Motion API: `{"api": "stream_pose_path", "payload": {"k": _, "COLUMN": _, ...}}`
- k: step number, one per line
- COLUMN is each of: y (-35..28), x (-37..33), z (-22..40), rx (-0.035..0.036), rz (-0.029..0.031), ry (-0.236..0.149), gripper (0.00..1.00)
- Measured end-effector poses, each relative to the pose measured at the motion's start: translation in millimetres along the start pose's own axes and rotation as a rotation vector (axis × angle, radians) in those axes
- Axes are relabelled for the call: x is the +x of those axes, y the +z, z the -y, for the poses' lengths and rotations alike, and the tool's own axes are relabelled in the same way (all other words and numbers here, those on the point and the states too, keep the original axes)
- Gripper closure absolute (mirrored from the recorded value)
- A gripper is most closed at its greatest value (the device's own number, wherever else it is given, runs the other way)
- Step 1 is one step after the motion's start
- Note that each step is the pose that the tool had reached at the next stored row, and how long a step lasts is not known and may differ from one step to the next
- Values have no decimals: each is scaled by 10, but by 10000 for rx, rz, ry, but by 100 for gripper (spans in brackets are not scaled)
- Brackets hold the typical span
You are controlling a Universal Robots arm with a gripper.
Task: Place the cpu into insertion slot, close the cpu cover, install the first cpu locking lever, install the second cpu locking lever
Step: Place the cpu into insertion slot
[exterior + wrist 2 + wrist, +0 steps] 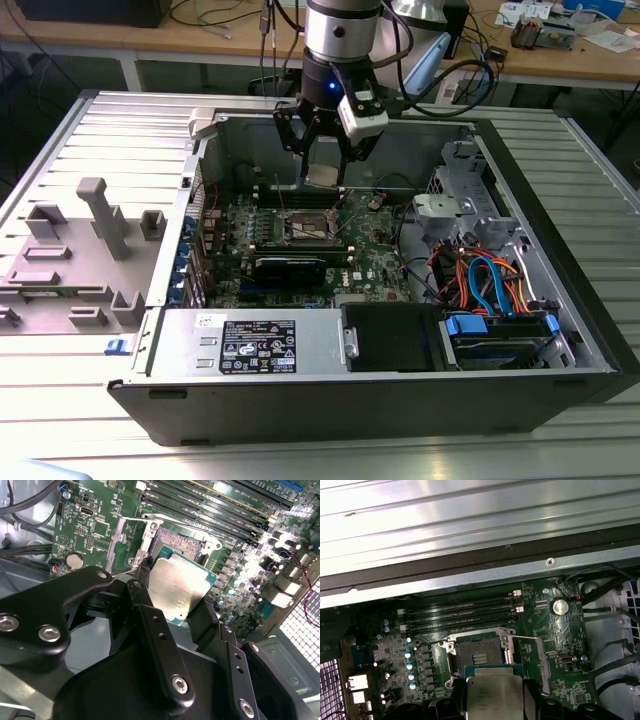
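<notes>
The pincer (323, 172) hangs in the upper middle of the exterior view. It is inside the open computer case (330, 400), which lies on the ribbed surface (60, 420). Its two black fingers (150, 625) are pressed onto the cpu (177, 587) from both sides, so the pincer is pinching the chip. In both wrist views the silvery top of the cpu (494, 695) faces up toward the cameras, so it looks like it lies flat, or close to flat. The insertion slot (308, 228) sits in the green board (375, 255), a little lower in the exterior view than the pincer. The slot (480, 652) is open and bare, and you can see its many tiny contacts. A pale metal plate beside it looks like the cpu cover (542, 662), flipped out of the way. The chip is up in the air and does not touch the slot. In both wrist views the slot (180, 542) shows just past the far edge of the chip. So I think the slot is below the chip and a bit ahead of it, not right under it.
</notes>
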State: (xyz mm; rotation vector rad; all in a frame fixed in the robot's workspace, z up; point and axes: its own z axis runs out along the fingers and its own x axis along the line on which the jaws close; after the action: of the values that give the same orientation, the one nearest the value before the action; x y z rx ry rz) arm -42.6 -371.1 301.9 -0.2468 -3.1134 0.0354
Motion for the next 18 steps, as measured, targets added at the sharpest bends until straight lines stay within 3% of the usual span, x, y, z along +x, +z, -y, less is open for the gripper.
{"api": "stream_pose_path", "payload": {"k": 18, "y": 8, "x": -1, "z": 3, "rx": 4, "rz": -5, "ry": 252, "gripper": 45}}
